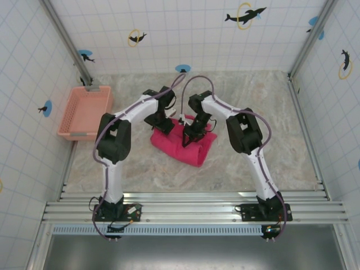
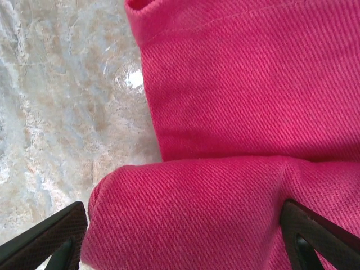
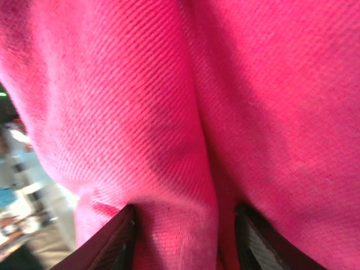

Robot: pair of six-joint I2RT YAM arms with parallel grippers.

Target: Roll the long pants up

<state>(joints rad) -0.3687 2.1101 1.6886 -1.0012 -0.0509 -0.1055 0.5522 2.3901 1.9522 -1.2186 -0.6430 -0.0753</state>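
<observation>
Item: the long pants (image 1: 190, 149), magenta cloth, lay mid-table in a compact bundle, well right of the basket (image 1: 70, 121).

Left gripper (image 1: 163, 126): at the bundle's far-left edge, fingers (image 2: 50, 239) spread wide astride a thick rolled fold.

Right gripper (image 1: 193, 135): on the bundle's top, fingers (image 3: 115, 244) astride a ridge of cloth.

Progress: judged well advanced. The roll was formed, but a flat stretch lay beyond it, unrolled.

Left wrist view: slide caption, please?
Left tool straddling a rolled fold of magenta long pants on the marbled table.
</observation>
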